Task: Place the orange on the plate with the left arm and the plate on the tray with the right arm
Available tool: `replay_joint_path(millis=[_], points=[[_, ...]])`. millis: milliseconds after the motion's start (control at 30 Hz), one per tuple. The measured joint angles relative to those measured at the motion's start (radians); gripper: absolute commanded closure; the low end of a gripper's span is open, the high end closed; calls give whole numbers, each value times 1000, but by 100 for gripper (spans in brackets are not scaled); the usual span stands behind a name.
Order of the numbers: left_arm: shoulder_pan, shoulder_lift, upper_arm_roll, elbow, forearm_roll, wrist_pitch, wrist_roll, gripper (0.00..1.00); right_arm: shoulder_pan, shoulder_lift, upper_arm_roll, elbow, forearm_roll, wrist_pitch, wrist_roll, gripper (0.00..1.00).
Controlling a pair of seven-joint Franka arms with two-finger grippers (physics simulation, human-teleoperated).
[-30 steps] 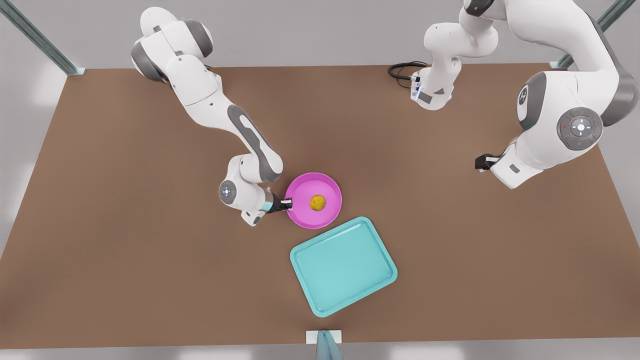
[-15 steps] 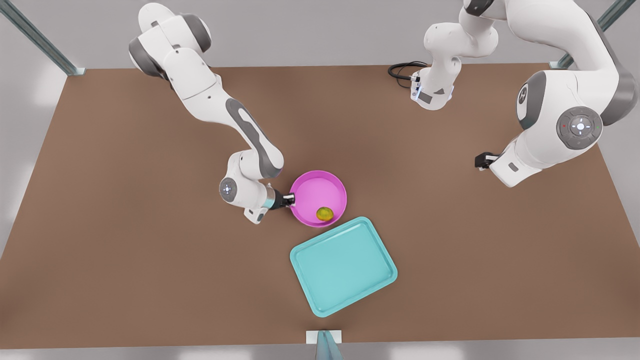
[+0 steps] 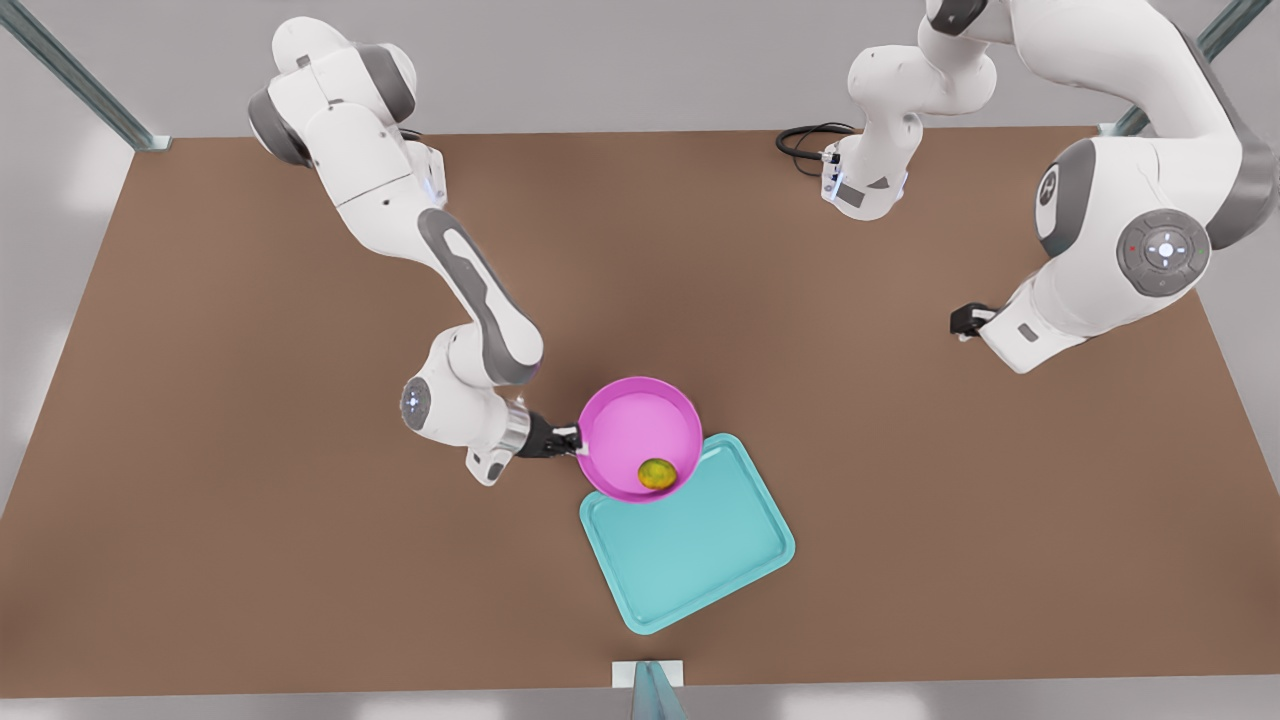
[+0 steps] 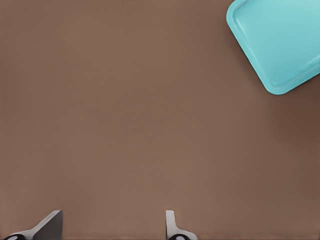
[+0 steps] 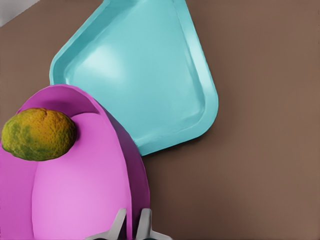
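Orange (image 3: 656,474), small, round and bumpy (yellow with green patches), sits in the smooth round pink plate (image 3: 630,425). Right gripper (image 3: 572,441) pinches its rim over the teal rectangular tray (image 3: 700,560). Left gripper (image 3: 962,322) waits, fingers spread.

Looks down on bare brown table (image 4: 130,115). Shows two fingertips (image 4: 172,225) of the left gripper (image 4: 112,227) spread wide apart, nothing between them. Catches one rounded corner of the teal tray (image 4: 280,42), well apart from the gripper, lying flat on the table.
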Motion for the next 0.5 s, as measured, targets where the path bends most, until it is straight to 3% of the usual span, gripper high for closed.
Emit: replay_joint_path(millis=[333,500], points=[[2,4,7,3,-14,-14,8,0,38,371,2,544,1,0,20,79],[1,1,7,3,-14,-16,12,0,61,495,1,708,0,17,48,79]])
